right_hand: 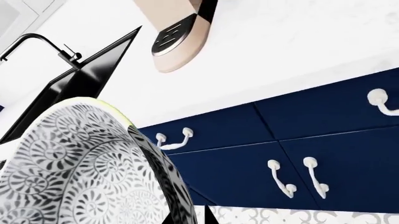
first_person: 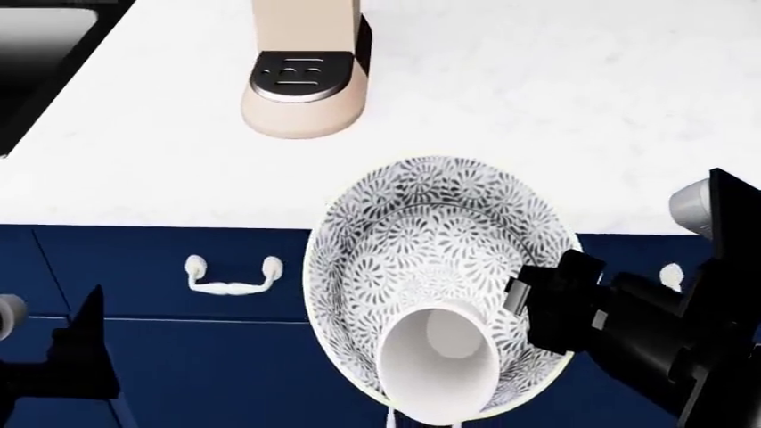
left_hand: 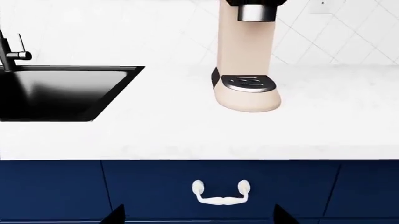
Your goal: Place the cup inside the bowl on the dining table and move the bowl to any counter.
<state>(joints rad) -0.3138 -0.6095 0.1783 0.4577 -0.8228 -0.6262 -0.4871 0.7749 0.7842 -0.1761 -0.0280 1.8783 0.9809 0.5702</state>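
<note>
The grey-and-white floral bowl [first_person: 434, 241] hangs in front of the counter [first_person: 559, 98], its far rim over the counter's front edge. The white cup [first_person: 437, 367] lies tilted inside it at the near side. My right gripper [first_person: 550, 308] is shut on the bowl's right rim. In the right wrist view the bowl's patterned wall [right_hand: 74, 168] fills the near corner, with the pale rim between the jaws of the right gripper [right_hand: 187, 215]. My left gripper [left_hand: 199, 217] is open and empty, facing the blue drawer fronts below the counter [left_hand: 187, 135]. It also shows in the head view [first_person: 71, 357]. The dining table is out of view.
A beige coffee machine [first_person: 303, 80] stands on the counter just left of the bowl and also shows in the left wrist view [left_hand: 246, 60]. A black sink [left_hand: 56, 91] with a faucet [left_hand: 9, 53] is set in at the left. Navy drawers with white handles [first_person: 232, 276] lie below.
</note>
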